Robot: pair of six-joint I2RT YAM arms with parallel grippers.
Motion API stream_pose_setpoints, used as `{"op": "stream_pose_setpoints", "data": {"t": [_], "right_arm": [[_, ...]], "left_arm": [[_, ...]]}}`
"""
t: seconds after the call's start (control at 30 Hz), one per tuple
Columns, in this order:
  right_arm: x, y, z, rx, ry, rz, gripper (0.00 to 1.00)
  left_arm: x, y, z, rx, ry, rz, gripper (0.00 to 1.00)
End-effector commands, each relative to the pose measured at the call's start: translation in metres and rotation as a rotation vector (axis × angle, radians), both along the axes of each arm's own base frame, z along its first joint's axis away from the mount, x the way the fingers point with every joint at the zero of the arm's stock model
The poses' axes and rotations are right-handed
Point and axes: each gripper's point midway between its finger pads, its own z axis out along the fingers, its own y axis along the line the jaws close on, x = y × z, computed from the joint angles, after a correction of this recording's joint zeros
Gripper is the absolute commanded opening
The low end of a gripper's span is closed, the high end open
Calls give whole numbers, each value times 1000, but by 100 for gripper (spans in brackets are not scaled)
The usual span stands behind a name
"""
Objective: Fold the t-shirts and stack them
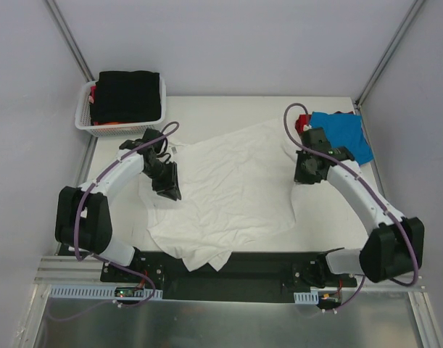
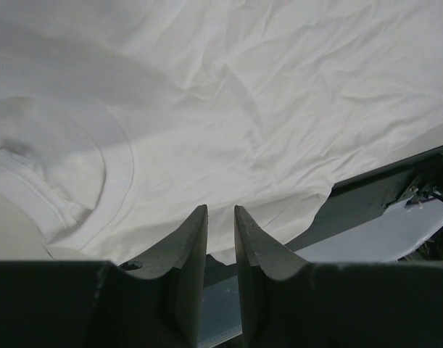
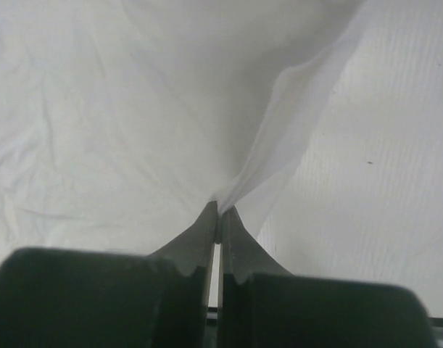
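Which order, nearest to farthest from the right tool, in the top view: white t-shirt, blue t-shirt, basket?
1. white t-shirt: mid-table, its edge pinched in the right tool.
2. blue t-shirt: far right corner.
3. white lattice basket: far left corner.

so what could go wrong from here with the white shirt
1. The right pincer pinches only a thin fold of the white t-shirt; a hard pull might slip it free.
2. The left pincer shows a narrow gap at the shirt's edge, and it holds no cloth; one side alone might lift.
3. The shirt's sleeve overhangs the near edge of the table and could drag off.
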Motion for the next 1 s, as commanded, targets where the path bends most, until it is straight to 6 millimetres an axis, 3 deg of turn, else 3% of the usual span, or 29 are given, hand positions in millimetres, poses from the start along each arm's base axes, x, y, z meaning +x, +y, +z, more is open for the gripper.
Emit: {"op": "stream_pose_setpoints", "data": {"t": [0.0,0.23,0.4,0.43,0.5,0.53,0.6,0.83,0.9,0.97], "right_arm": [[-53,-26,22,-77,56,-56,1],[-106,-46,35,-106,105,-79,1],[-138,-61,44,-138,144,-113,3],[-142,-64,46,-152,146,-121,31],[-151,-69,51,-166,158,-134,55],[-152,-71,54,-168,148,-138,73],[-153,-71,62,-165,135,-145,82],[-133,-59,68,-134,117,-123,79],[-123,-48,62,-106,125,-100,78],[-119,-42,44,-109,184,-81,75]], "left_arm": [[12,-7,0,-22,-22,-38,21],[22,-13,1,-46,-44,-61,21],[18,-13,0,-52,-51,-78,21],[18,-13,0,-54,-54,-80,21],[15,-12,0,-57,-57,-84,21],[15,-13,1,-60,-61,-85,21],[13,-13,2,-67,-65,-85,21],[13,-14,3,-77,-76,-82,22],[13,-13,3,-73,-80,-80,22],[12,-13,2,-72,-82,-80,22]]}}
